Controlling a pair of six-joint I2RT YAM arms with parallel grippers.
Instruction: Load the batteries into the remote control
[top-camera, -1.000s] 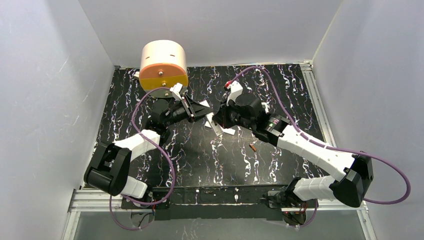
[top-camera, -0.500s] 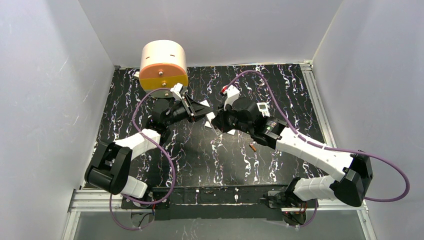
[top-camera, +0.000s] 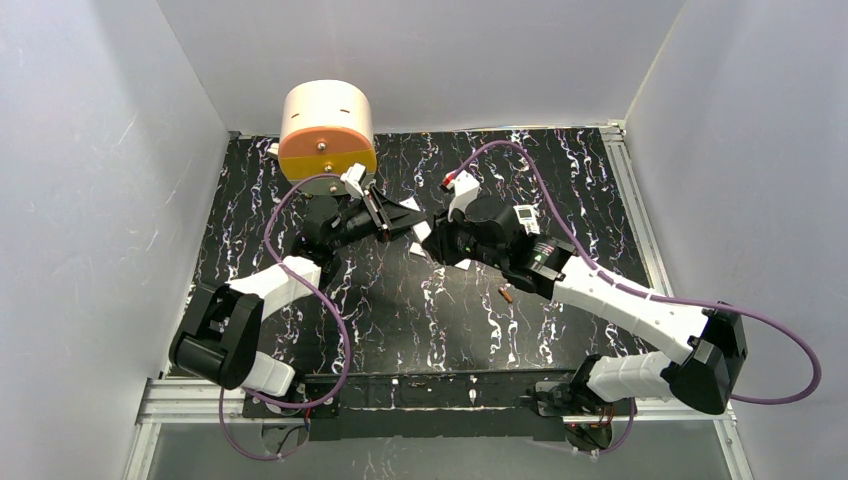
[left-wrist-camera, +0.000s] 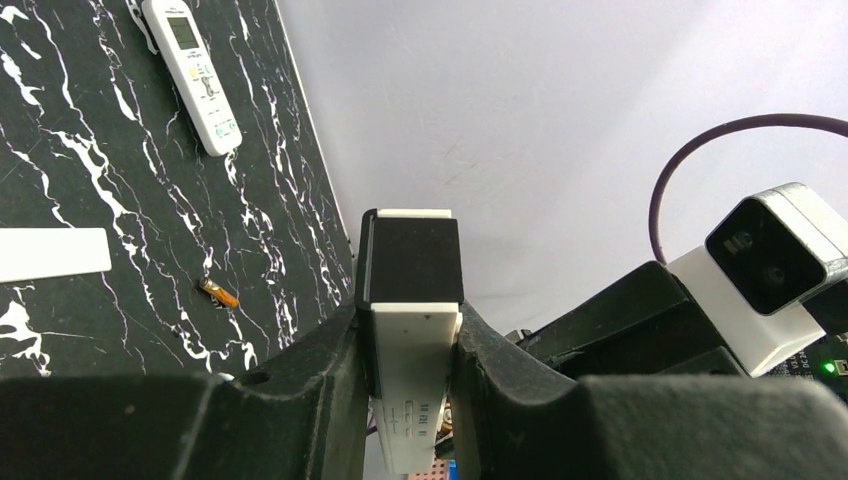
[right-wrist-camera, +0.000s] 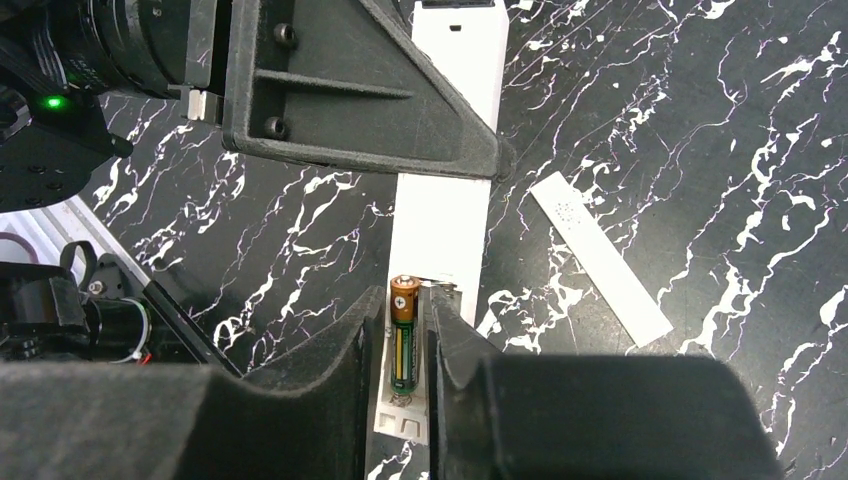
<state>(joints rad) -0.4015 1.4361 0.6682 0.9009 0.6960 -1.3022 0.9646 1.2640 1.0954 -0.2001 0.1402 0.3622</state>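
My left gripper (left-wrist-camera: 410, 340) is shut on a long white handset (left-wrist-camera: 412, 385) with a black end, holding it edgewise above the table. In the right wrist view the handset's back (right-wrist-camera: 445, 220) shows an open bay with one copper-and-black battery (right-wrist-camera: 404, 345) lying in it. The right gripper (right-wrist-camera: 408, 340) straddles that battery, its fingers slightly open with slim gaps either side. A second battery (top-camera: 506, 294) lies loose on the table (left-wrist-camera: 218, 292). The remote control (left-wrist-camera: 192, 75), white with a display and buttons, lies face up behind the right arm (top-camera: 524, 215).
A plain white strip (right-wrist-camera: 600, 255) lies flat on the black marbled table beside the handset. A cream and orange drum (top-camera: 327, 135) stands at the back left. White walls close in the table on three sides.
The right wrist has shifted a little to the left, uncovering the remote control on the table. Its fingers have eased apart around the battery in the bay. The left gripper has held still.
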